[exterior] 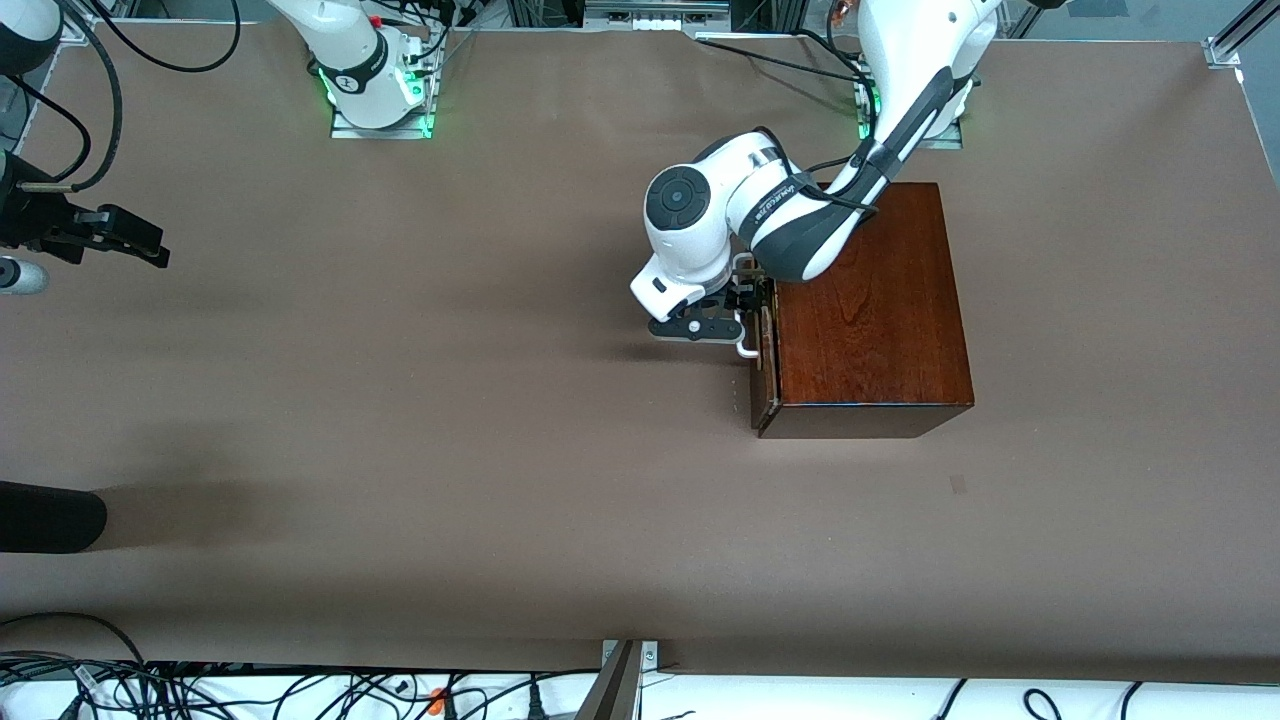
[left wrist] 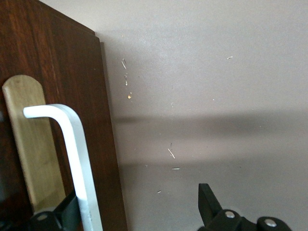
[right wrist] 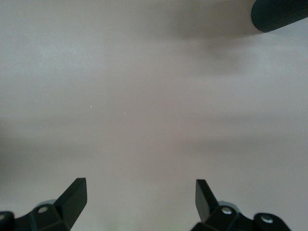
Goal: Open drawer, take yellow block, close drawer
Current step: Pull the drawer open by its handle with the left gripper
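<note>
Item: drawer (exterior: 765,365) of a glossy dark wooden box (exterior: 870,300), set on the brown worktop (exterior: 400,450) toward the left arm's end. The drawer front is seen nearly flush with the box, at most a crack open, and is faced toward the right arm's end of the worktop. Its long axis is laid along the box face, running from the robots' bases toward the front camera; the pull direction is judged to be square to that face, toward the right arm's end.

Handle: white bar handle (left wrist: 72,159), mounted on a pale wooden backplate (left wrist: 31,154) and aligned with the drawer's long axis. It is judged rigid, smooth and somewhat slippery, and is the natural place to be gripped, across the bar. The drawer is judged light and stiff; the box may be dragged if the slide binds.

Left hand (exterior: 737,318): placed at the handle, fingers spread wide with the bar between them, not yet closed on it.

Right hand (right wrist: 139,197): held wide and empty over bare worktop at its own end; this arm is waiting.

Yellow block: not visible, presumed inside the drawer.
</note>
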`<state>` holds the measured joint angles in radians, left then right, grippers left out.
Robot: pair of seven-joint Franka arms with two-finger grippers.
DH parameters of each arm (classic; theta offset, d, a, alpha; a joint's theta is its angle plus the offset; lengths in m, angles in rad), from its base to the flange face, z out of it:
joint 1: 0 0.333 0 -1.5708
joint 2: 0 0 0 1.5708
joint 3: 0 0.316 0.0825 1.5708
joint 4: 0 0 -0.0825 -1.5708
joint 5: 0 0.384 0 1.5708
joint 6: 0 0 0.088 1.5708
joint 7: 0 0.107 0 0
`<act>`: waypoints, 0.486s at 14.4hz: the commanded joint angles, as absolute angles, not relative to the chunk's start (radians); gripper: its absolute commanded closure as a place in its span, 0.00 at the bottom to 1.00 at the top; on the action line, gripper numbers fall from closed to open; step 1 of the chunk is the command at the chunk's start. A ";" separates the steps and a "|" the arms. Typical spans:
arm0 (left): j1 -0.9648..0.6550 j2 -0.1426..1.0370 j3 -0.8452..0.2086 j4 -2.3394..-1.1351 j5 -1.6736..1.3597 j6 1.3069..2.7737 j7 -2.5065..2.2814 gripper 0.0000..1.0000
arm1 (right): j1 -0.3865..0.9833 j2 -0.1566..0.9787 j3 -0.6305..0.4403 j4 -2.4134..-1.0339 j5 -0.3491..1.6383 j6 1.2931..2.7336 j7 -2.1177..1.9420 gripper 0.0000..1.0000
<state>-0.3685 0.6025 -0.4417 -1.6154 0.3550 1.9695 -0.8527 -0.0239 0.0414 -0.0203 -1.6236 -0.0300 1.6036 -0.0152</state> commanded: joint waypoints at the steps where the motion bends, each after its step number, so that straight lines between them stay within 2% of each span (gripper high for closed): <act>1: -0.423 0.712 -0.442 -1.473 0.359 2.039 -0.859 0.00 | -0.034 0.038 -0.017 -1.621 -0.011 1.606 -0.032 0.00; 7: -0.449 0.716 -0.442 -1.437 0.359 2.037 -0.857 0.00 | -0.034 0.040 -0.017 -1.621 -0.011 1.606 -0.032 0.00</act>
<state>-0.4094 0.6430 -0.4382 -1.5458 0.3550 1.9631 -0.8611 -0.0239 0.0415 -0.0203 -1.6236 -0.0299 1.6036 -0.0153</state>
